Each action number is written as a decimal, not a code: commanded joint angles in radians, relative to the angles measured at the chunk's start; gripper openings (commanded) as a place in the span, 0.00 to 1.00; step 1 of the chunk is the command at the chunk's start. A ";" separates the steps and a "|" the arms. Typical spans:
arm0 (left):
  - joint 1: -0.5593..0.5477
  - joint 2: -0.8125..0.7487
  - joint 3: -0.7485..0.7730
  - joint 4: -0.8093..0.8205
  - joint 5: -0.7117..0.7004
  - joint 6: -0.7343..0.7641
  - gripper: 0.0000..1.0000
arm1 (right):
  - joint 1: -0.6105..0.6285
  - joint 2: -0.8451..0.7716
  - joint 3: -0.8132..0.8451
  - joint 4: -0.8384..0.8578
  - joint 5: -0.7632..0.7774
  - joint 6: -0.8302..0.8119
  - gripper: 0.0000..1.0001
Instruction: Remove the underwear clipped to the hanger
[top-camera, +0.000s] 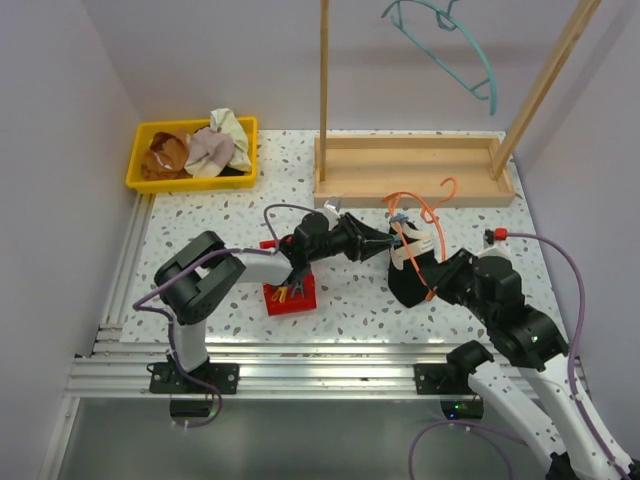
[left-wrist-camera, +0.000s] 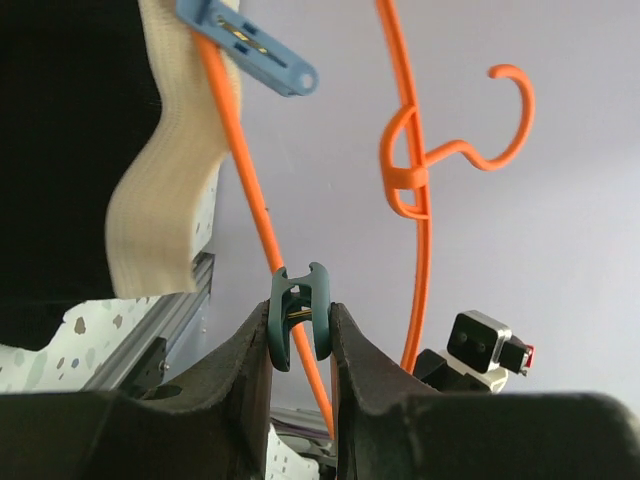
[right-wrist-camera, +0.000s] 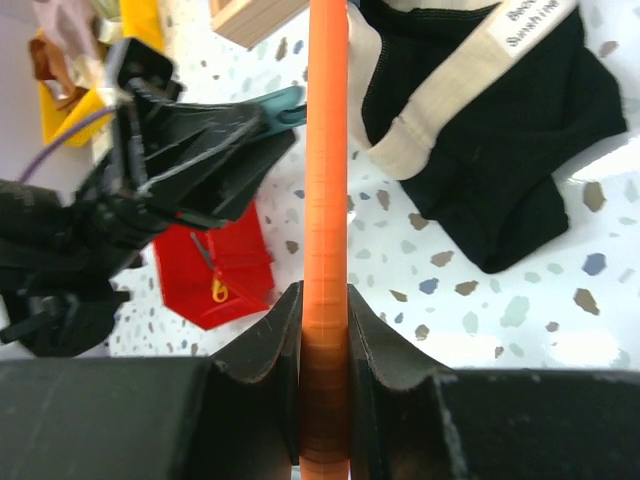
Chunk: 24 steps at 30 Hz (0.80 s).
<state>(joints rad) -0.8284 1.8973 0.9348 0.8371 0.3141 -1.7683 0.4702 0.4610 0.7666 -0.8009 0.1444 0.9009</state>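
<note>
Two grippers engaged: right gripper (right-wrist-camera: 325, 335) clamped orange hanger (right-wrist-camera: 327, 150); left gripper (left-wrist-camera: 300, 328) pinched teal clip (left-wrist-camera: 300, 298) on hanger wire. Black underwear (right-wrist-camera: 480, 150) hung by blue clip (left-wrist-camera: 250, 45); brown underwear (top-camera: 165, 155) lay in yellow bin (top-camera: 190, 185). Step: unclipping. Next, probably: pull teal clip free, hanger held steady.

Yellow bin (top-camera: 192, 123), far left, holding a pale cloth bundle (top-camera: 215, 148); wooden rack (top-camera: 410, 185), far centre, teal hanger (top-camera: 487, 88) above; red box (top-camera: 305, 295) on speckled table (top-camera: 360, 300).
</note>
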 joint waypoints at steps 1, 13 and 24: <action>0.035 -0.133 -0.007 -0.066 0.031 0.151 0.00 | 0.001 0.015 0.045 -0.038 0.086 0.003 0.00; 0.199 -0.653 -0.119 -0.976 -0.056 0.806 0.00 | -0.002 -0.002 0.043 -0.041 0.101 -0.022 0.00; 0.201 -0.735 -0.156 -1.279 -0.246 0.980 0.00 | -0.001 0.047 0.076 -0.006 0.061 -0.092 0.00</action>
<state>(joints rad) -0.6304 1.1622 0.7803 -0.3523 0.1265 -0.8715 0.4702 0.4919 0.7834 -0.8646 0.2081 0.8490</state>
